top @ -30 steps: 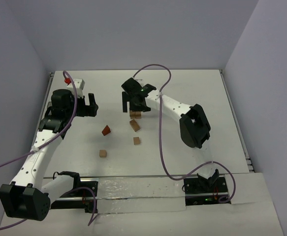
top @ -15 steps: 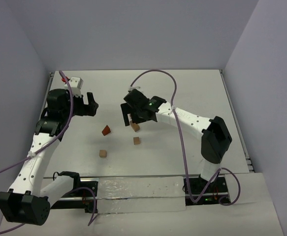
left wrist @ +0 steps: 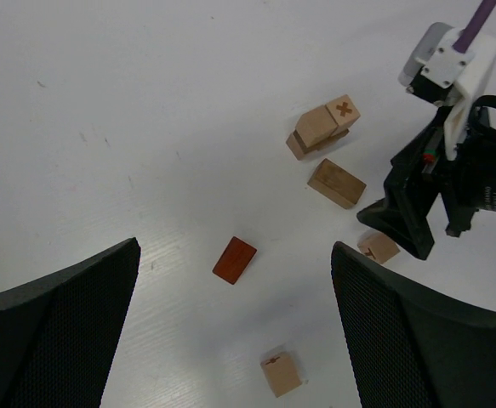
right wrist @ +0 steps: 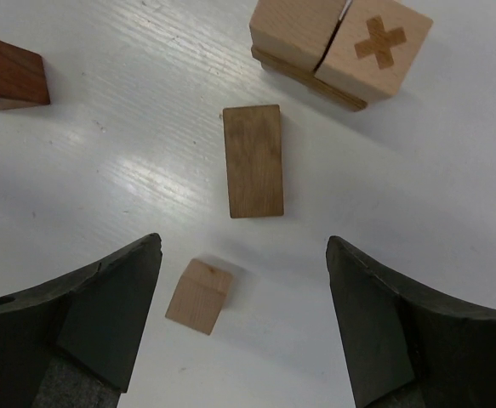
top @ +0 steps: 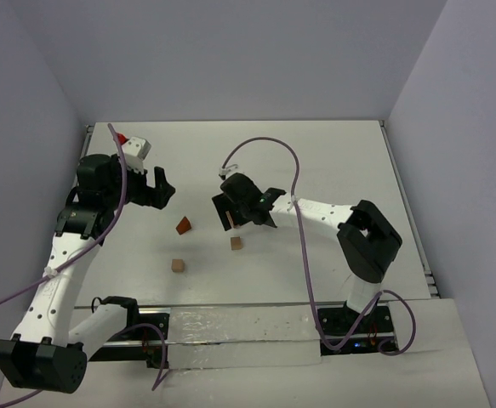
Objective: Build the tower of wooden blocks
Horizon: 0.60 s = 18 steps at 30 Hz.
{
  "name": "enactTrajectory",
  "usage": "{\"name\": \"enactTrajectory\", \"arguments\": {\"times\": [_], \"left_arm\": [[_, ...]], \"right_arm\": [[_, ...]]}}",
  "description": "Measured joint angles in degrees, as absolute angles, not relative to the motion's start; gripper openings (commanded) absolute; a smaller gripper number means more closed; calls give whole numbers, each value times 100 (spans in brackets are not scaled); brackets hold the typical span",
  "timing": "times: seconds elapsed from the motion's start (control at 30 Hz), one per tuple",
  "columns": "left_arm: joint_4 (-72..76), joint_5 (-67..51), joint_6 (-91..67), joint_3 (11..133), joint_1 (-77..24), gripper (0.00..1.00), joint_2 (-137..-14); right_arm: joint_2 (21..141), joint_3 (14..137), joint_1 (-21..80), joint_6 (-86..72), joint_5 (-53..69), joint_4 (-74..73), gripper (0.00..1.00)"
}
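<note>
Two light cubes, one marked with an X (right wrist: pixel 375 42), sit side by side on a thin plank as a low stack (left wrist: pixel 324 127). A flat tan block (right wrist: pixel 253 172) lies just in front of it. The block lies below the fingers of my right gripper (right wrist: pixel 242 255), with a small cube near it; the jaws stand open above the table with nothing held. Another cube (top: pixel 177 265) and the reddish-brown wedge (top: pixel 183 225) lie apart to the left. My left gripper (top: pixel 162 189) hangs open high above the wedge (left wrist: pixel 234 259).
My right arm (top: pixel 316 208) stretches across the middle of the white table (top: pixel 341 153) and hides the stack in the top view. Grey walls close the table at the back and on both sides. A strip (top: pixel 230 327) runs along the near edge between the arm bases.
My right gripper has moved nearer and lower, from over the stack to over the flat tan block, and its jaws have narrowed a little. The left arm has shifted slightly right.
</note>
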<state>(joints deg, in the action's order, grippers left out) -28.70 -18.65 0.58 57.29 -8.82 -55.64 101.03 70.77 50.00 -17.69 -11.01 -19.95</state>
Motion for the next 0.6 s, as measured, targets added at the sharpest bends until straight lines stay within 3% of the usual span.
{"name": "enactTrajectory", "arguments": {"times": [0.6], "left_arm": [[-3072, -2298, 202, 6038, -882, 99, -5616]], "right_arm": [[10534, 6884, 5000, -1383, -1105, -878, 79]]}}
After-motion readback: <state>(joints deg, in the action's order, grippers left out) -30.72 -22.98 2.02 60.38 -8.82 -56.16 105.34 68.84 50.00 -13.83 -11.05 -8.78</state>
